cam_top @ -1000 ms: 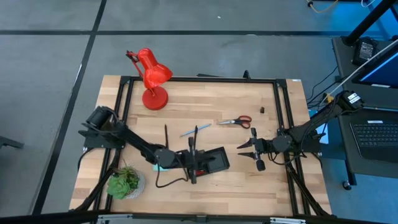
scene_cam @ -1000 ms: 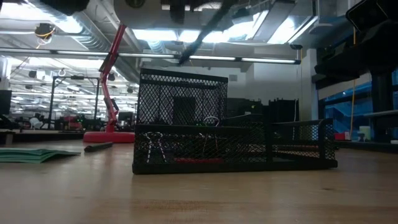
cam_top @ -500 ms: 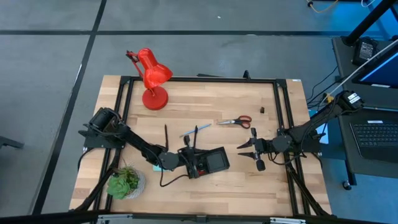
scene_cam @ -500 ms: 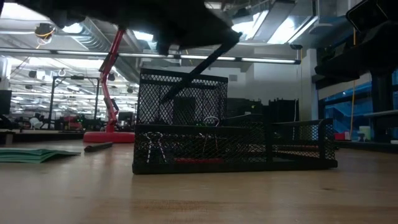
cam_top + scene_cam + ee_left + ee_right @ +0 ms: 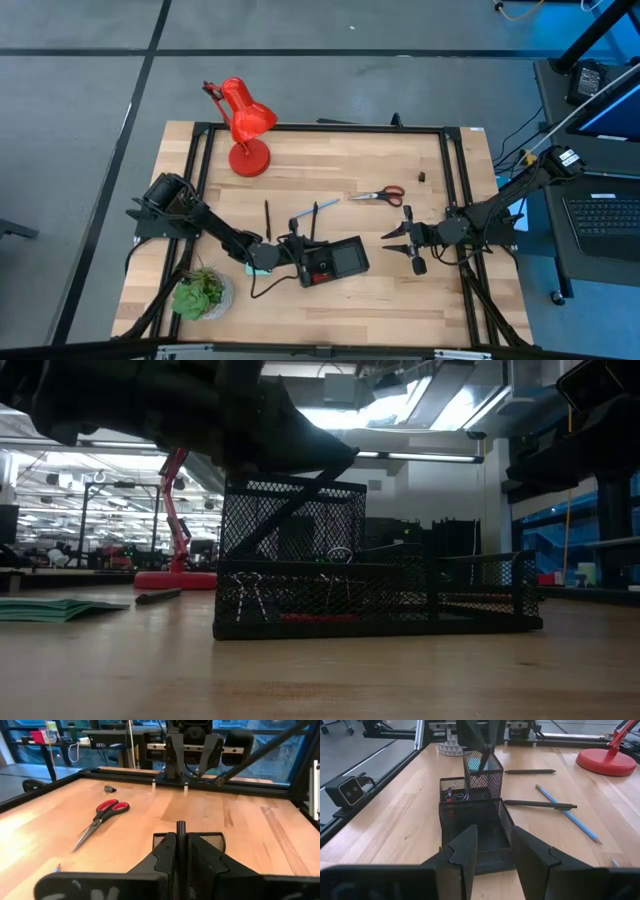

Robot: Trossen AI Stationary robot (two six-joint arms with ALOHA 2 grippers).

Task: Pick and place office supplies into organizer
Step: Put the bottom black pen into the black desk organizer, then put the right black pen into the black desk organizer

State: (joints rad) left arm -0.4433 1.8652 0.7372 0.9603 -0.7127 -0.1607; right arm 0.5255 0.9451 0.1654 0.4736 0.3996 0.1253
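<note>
The organizer (image 5: 335, 258), a black mesh tray with a tall cup (image 5: 482, 767) at its left end, stands near the table's front middle. My left gripper (image 5: 292, 248) is over that cup, shut on a black pen (image 5: 290, 510). Two black pens (image 5: 530, 771) (image 5: 540, 804) and a light blue pencil (image 5: 570, 815) lie flat on the table behind the organizer. Red-handled scissors (image 5: 378, 195) and a tiny black clip (image 5: 421, 177) lie farther back right. A light blue notepad (image 5: 258, 265) shows under the left arm. My right gripper (image 5: 398, 237) stands open to the right of the organizer, apart from it. My left gripper pinches the pen's upper part (image 5: 180, 832) between its two fingers, coming about level from the table's left. The pen slants down below the fingers, and its lower end (image 5: 250, 540) is inside the organizer's tall mesh cup.
A red desk lamp (image 5: 245, 125) stands at the far left and a green potted plant (image 5: 200, 293) at the near left corner. Clips and a red piece (image 5: 320, 617) lie in the organizer's low compartment. Bare wood lies along the front edge and the far right.
My left gripper has come down toward the organizer and rolled a little, still shut on the pen. The pen, which hung above the tall cup's rim, now reaches slanting well down inside the cup.
</note>
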